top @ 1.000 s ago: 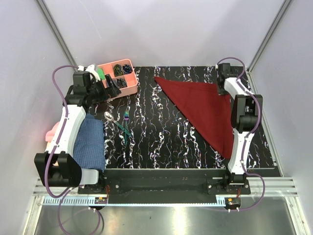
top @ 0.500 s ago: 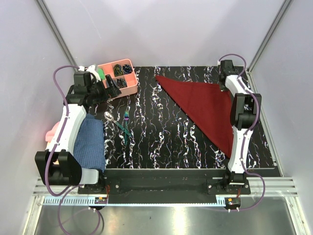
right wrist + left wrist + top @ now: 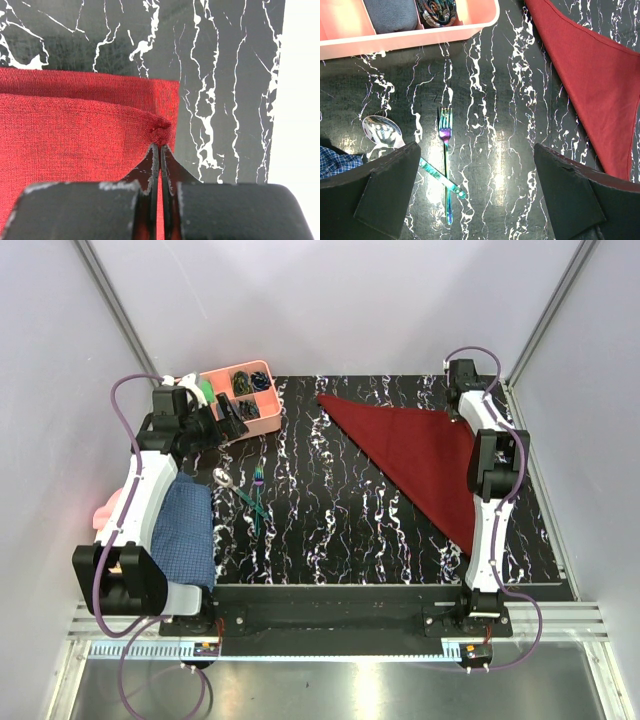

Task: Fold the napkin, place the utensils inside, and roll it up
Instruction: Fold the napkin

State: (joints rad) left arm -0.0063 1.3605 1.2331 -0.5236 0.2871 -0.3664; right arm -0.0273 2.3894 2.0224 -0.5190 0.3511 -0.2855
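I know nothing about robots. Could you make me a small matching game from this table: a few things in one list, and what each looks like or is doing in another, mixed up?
Things:
1. napkin
2. fork
3. left gripper
4. right gripper

States:
A. shut, pinching a cloth corner
B. crossed with the teal handle of the spoon
C. wide open, holding nothing
D. folded into a dark red triangle

Pairs: 1-D, 2-B, 3-C, 4-A
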